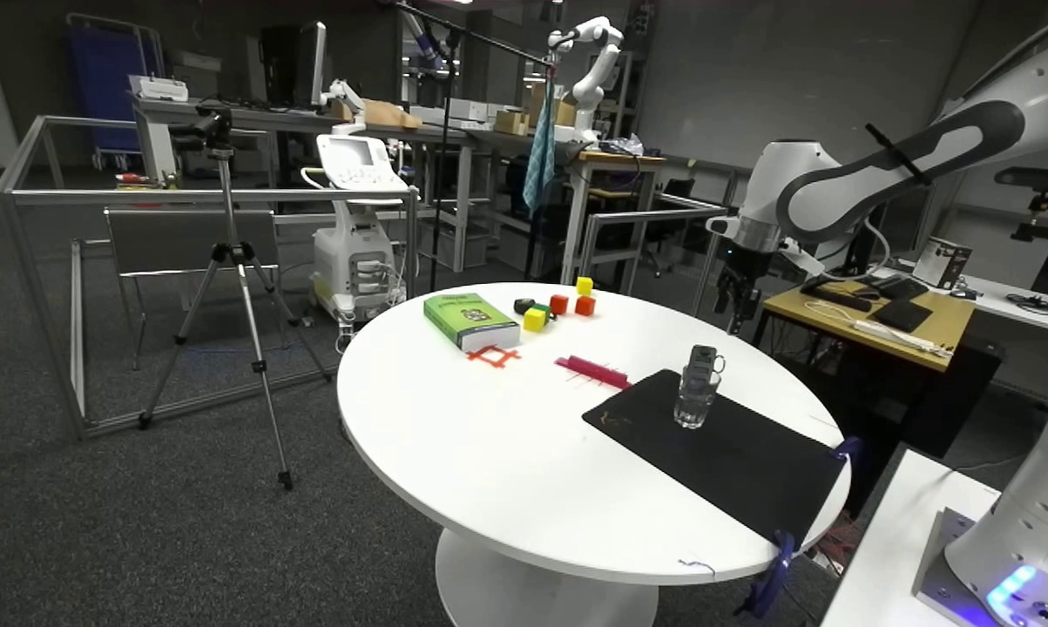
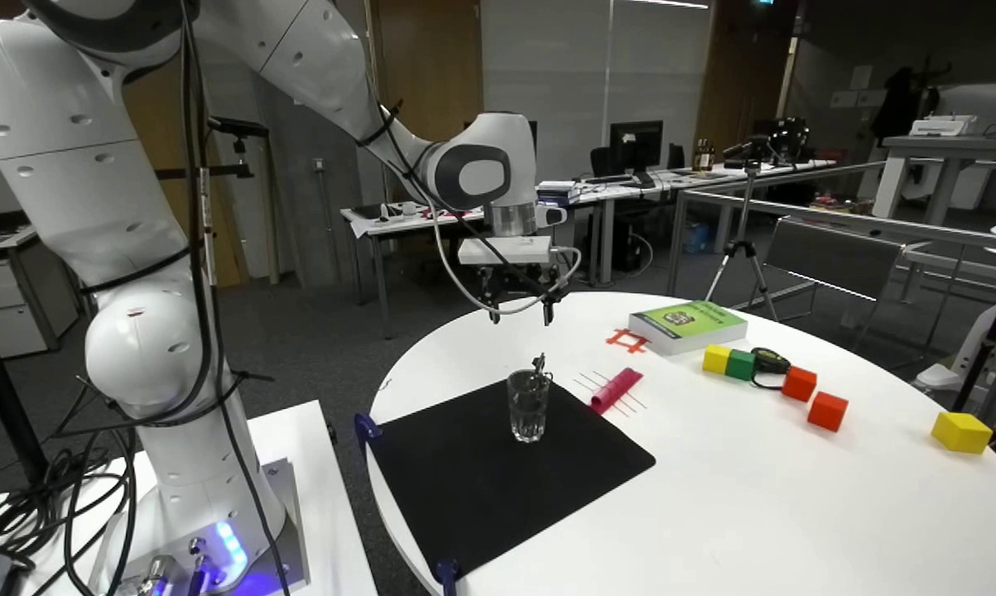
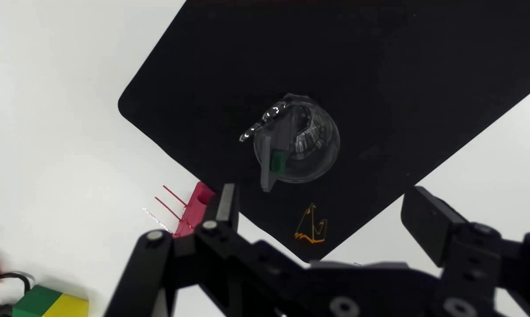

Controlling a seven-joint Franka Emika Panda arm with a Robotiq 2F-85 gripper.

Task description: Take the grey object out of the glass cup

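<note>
Grey object: standing in the glass cup, its upper part showing above the rim. Small ring beside its upper part in an exterior view. In your wrist view you look down on grey slabs and a patch of green; one end reaches past the rim.

Cup: clear, upright on the black mat, touching it with its base.

Gripper: hanging over the white table, pointing down, higher than the cup and apart from it.

Fingers: spread wide, a broad gap between them; your wrist view puts the cup beyond that gap.

Mat: flat at the table's edge, blue clamps there. Orange marks near a corner, in your wrist view.

Pink piece: lying just beside the mat, thin rods at its sides.

Book: green cover up, well apart from the cup; red frame just beside it.

Cubes: yellow cube and green cube touching, dark round item next to the green, two red cubes near, second yellow cube set apart.
</note>
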